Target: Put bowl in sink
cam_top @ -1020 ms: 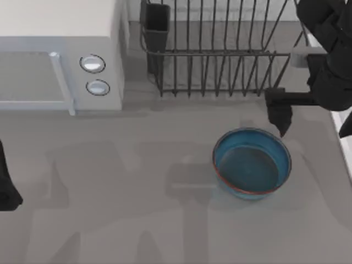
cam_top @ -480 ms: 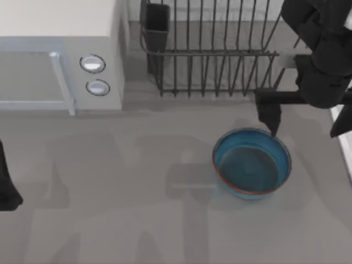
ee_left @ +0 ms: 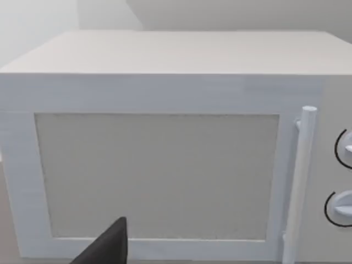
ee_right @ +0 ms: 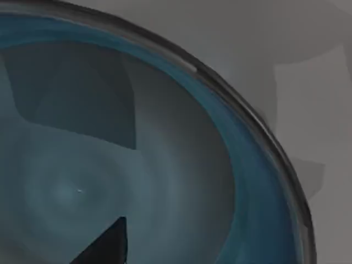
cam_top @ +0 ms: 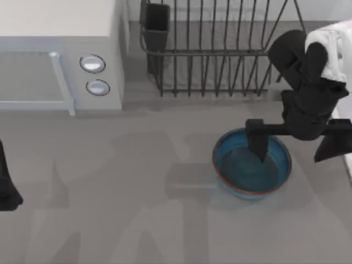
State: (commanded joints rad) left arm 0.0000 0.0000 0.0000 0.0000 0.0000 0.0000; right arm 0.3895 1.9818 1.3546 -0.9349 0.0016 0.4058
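R gripper jaws wide, one finger over bowl; dish rack just behind, microwave far left. L gripper cut off, jaws unclear.

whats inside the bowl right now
No contents: the bowl shows a bare teal-grey inside. One finger of the right hand hangs over it near the far rim, covering a patch of the inside there.

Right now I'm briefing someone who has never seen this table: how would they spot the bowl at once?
Find the black wire dish rack at the table's back, right of the white microwave. Just in front of it sits the bowl, with the right gripper spread over its rim. It is the one round blue thing, teal-grey inside with a thin red-brown rim line.
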